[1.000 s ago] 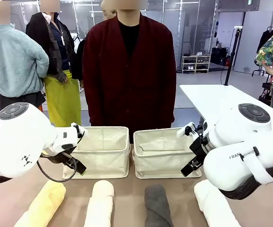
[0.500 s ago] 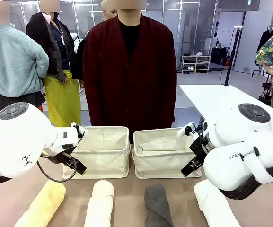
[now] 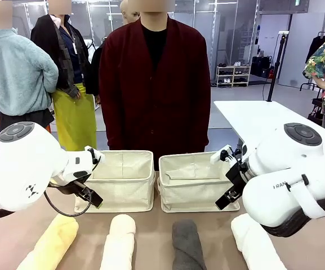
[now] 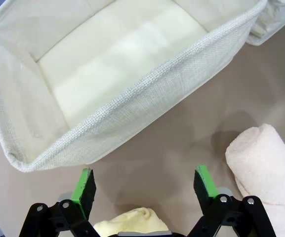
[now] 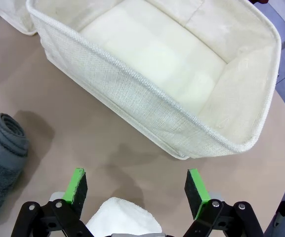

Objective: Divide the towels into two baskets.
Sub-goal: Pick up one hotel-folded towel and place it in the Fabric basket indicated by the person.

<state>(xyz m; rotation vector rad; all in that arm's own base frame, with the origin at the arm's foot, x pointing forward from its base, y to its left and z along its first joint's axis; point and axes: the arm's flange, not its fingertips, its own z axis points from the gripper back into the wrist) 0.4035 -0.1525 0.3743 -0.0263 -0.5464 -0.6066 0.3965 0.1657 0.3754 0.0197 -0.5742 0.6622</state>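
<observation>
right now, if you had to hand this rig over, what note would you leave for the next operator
The left pincer is open, empty, above the pale yellow towel's end, near the left basket.
The right pincer is open, empty, above the white towel's end, near the right basket.
The cream towel and dark grey towel lie between those two, all in a row on the table.
Done: nothing, both baskets empty.
Left: all four towels to split between the baskets.

Bright, even light, probably from diffuse ceiling fixtures; soft shadow beside the rolled dark grey terry towel on the brown tabletop; wrist views bow at edges.
</observation>
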